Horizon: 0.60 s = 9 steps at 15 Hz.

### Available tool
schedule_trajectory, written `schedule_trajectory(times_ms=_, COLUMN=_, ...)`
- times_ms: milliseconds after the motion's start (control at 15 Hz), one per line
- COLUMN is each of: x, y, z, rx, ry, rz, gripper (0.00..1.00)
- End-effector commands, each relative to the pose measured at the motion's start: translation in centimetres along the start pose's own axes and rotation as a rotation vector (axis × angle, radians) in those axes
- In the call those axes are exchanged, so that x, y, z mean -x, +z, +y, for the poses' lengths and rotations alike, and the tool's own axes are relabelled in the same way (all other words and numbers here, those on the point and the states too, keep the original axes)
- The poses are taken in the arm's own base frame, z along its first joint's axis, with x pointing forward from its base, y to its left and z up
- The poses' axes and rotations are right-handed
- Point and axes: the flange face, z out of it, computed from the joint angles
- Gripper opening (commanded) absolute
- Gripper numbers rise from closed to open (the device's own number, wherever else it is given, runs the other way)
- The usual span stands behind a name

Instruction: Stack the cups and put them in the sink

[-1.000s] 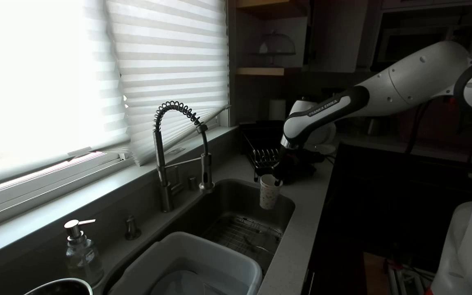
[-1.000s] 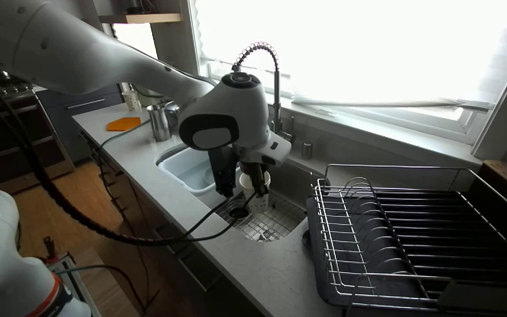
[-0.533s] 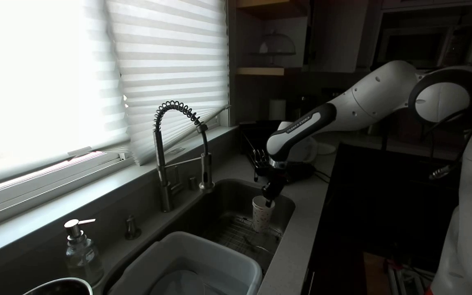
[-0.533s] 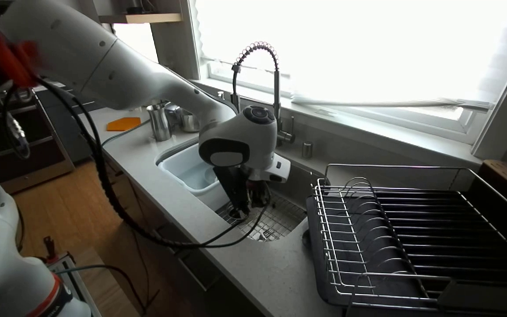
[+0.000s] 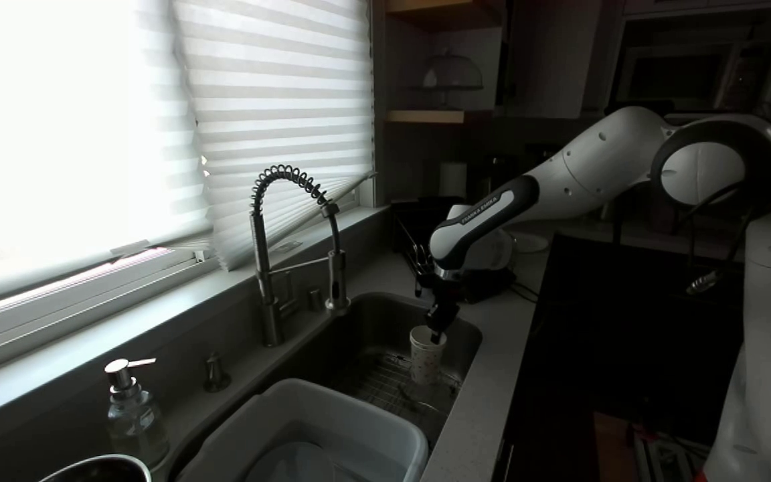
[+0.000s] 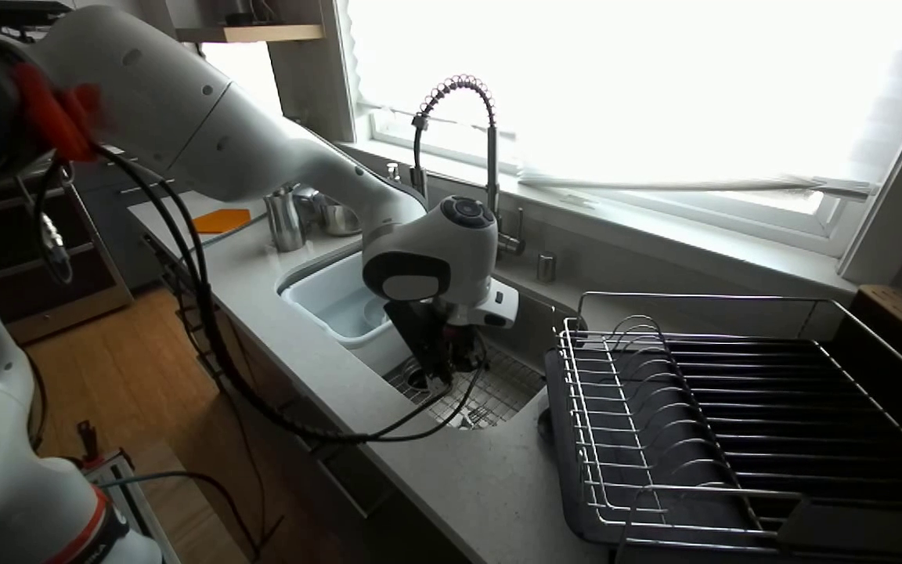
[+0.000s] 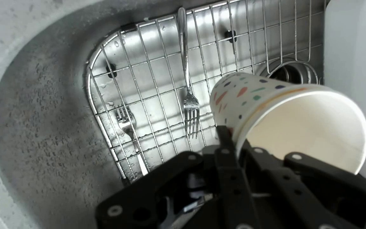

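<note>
A white paper cup with coloured flecks (image 5: 425,361) is low inside the sink (image 5: 375,320) in an exterior view. It stands nearly upright; I cannot tell whether its base touches the wire grid. My gripper (image 5: 436,337) is shut on the cup's rim. In the wrist view, one finger of the gripper (image 7: 235,143) is outside the cup (image 7: 249,101) wall and one inside. I cannot tell whether it is a single cup or a nested stack. In an exterior view the gripper (image 6: 455,376) hides the cup. No other cup shows now.
A pale tub (image 5: 359,415) fills the near part of the sink. Two forks (image 7: 191,111) lie in the sink by the wire grid (image 7: 151,73). The spring faucet (image 5: 265,268) rises behind the sink. A dish rack (image 6: 701,423) stands beside it, and a metal pitcher (image 6: 285,219) on the counter.
My gripper has lowered the cup into the sink, with only a small drop in the last half second. The arm now covers a cup that showed on the far counter.
</note>
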Motion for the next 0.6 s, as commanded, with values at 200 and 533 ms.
schedule_trajectory(times_ms=200, x=-1.1, y=4.0, z=-0.9, rx=0.05, ry=0.038, rz=0.065, gripper=0.01)
schedule_trajectory(times_ms=533, x=-0.9, y=7.6, z=0.4, rx=0.081, ry=0.167, rz=0.047, gripper=0.01)
